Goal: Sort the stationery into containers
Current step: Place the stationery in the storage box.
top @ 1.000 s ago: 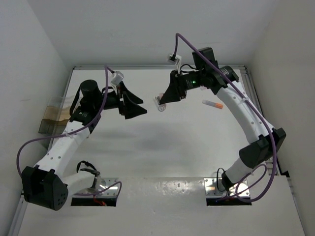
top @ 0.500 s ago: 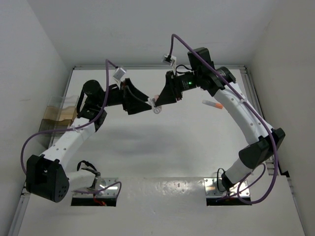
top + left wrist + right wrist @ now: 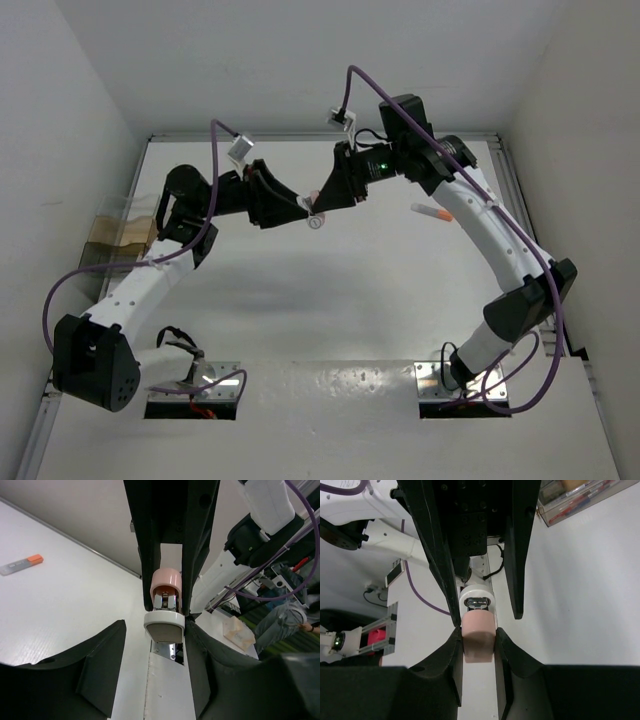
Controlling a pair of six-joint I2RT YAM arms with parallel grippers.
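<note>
Handover, mid-frame: R hand (image 3: 479, 632) clenched on staple remover; L hand (image 3: 156, 630) round white side, unclamped. Clamp L fully before R releases.

Top view: light even, diffuse, from above. White table (image 3: 330, 330) bright; soft shadows mid-frame. Glare on the base plate (image 3: 228, 380), lower left. Wrist views: pink-and-white staple remover sharp; bottom foreground dark, blurred, stretched.

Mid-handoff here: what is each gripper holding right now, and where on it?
The right gripper clamps the staple remover by its pink side. The left gripper straddles the staple remover's white side, jaws not closed on it yet.
</note>
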